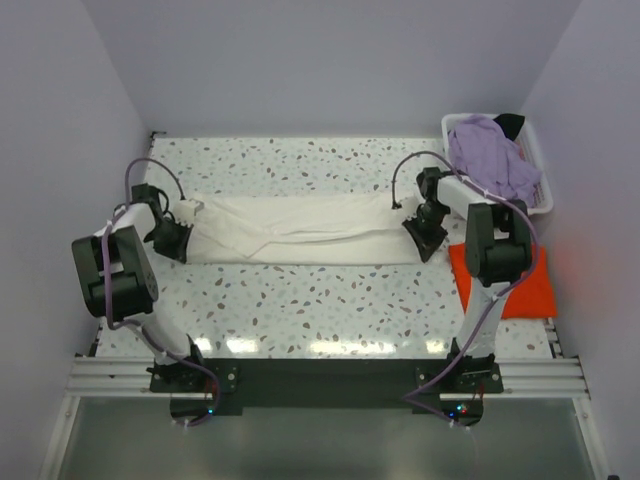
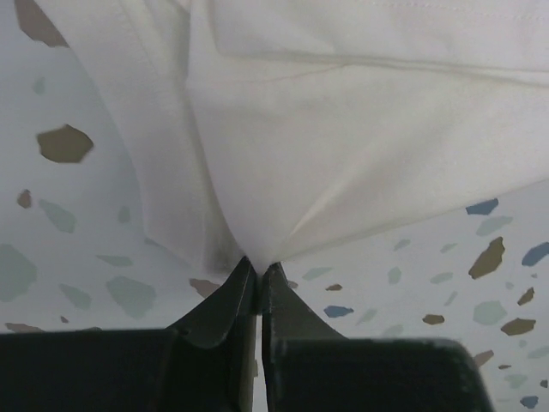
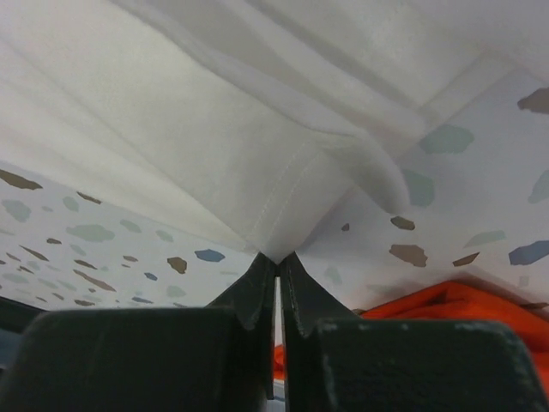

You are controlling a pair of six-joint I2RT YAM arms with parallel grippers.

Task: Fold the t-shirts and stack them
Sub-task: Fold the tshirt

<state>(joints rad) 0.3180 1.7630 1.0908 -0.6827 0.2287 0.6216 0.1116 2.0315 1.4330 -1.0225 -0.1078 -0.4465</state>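
In the white plastic basket (image 1: pixel 541 170) at the far right corner: a crumpled soft lavender t-shirt (image 1: pixel 490 160), filling most of it, plus something black (image 1: pixel 510 124) at the back. On the speckled table (image 1: pixel 300 310), a long folded cream-white cloth t-shirt (image 1: pixel 300 230), lying flat between the arms. Pinched tight at its left end by the left gripper (image 1: pixel 172 238) and at its right end by the right gripper (image 1: pixel 426 236). Near the basket, partly under the right arm, a flat orange-red cloth t-shirt (image 1: pixel 530 295)

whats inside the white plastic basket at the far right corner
A crumpled lavender cloth shirt fills the white plastic basket, with a black item poking out behind it. Anything beneath the shirt is covered.
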